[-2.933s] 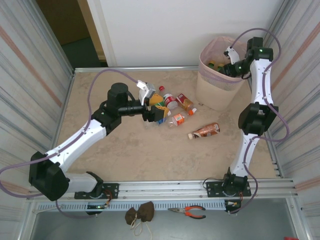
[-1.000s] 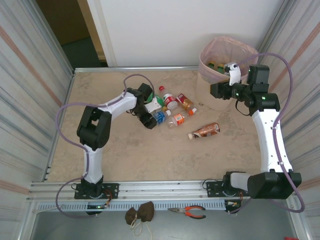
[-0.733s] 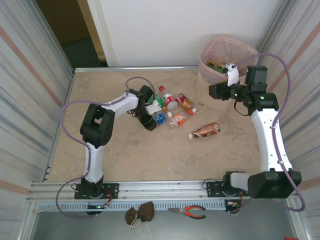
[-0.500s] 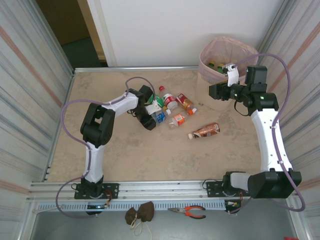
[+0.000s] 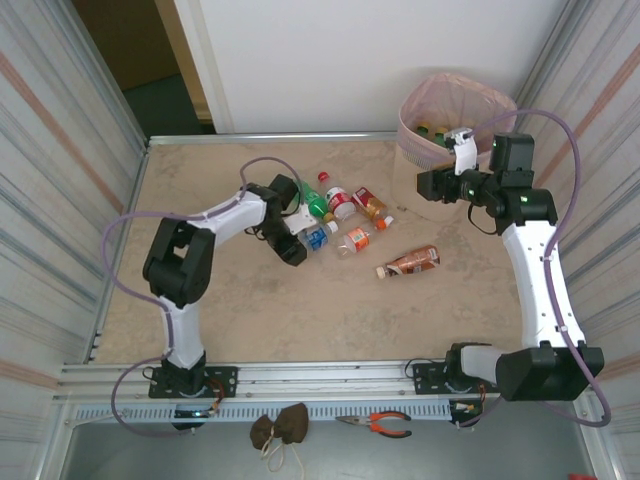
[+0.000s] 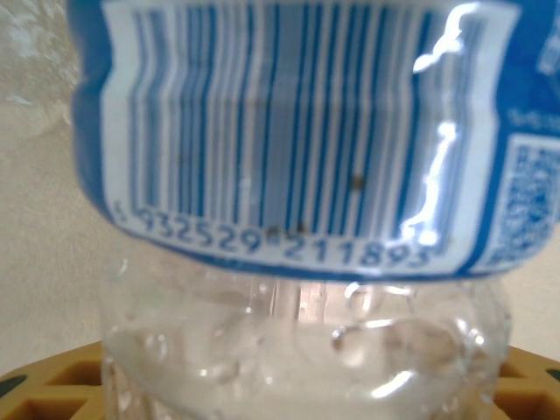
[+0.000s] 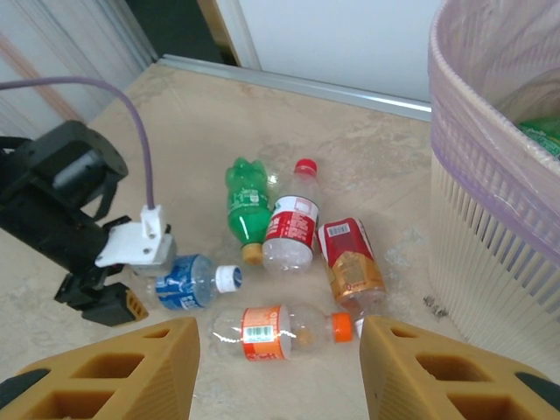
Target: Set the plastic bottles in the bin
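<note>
Top view: the left gripper (image 5: pixel 292 246) is straddling a blue-labelled bottle (image 5: pixel 318 236) lying on the table (image 5: pixel 250 310), well apart from the bin (image 5: pixel 404 122); left wrist view: the bottle (image 6: pixel 297 131) is crowding the pads (image 6: pixel 35 385), grasp impossible to tell; right wrist view: the right gripper (image 7: pixel 278 337) is gaping empty, so pickup is probably calling for a firm clamp before lifting.

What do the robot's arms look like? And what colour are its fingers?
The left arm and right arm are both made of white tube-like links joined by chunky black joints. A thin purple cable loops along each one. The right arm's fingers are yellow-orange blocks with square cut-out holes.
</note>
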`<action>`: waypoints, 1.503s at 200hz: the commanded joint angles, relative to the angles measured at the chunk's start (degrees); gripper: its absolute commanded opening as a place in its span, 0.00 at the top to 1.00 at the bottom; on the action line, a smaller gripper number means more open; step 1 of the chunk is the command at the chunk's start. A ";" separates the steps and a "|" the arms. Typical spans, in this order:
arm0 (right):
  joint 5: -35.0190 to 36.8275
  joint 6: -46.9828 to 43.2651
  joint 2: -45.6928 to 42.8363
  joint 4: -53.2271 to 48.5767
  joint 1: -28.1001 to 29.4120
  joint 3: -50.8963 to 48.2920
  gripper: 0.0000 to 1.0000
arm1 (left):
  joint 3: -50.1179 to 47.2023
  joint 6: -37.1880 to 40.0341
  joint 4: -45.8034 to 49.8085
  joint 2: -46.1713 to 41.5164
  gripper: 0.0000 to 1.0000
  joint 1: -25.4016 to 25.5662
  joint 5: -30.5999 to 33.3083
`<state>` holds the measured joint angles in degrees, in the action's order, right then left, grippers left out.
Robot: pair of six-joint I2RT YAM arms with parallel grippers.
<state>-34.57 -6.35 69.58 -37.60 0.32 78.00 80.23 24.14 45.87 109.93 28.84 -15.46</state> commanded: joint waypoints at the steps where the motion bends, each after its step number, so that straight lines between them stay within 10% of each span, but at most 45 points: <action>1: -2.85 2.11 -2.47 3.14 0.72 -1.55 0.48 | -1.49 -2.54 -2.63 -6.11 0.43 -0.10 -4.66; 196: -7.35 17.86 -11.62 35.25 20.63 -9.97 0.32 | -14.57 -36.41 -58.49 -34.52 0.45 0.81 -36.63; 300: -11.82 19.53 -10.27 46.40 29.10 -7.91 0.15 | -8.15 -35.39 -60.62 -36.71 0.46 7.45 -40.55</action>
<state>-43.81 12.10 59.07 3.99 28.47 68.03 69.67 -11.07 -12.45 75.29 35.77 -54.08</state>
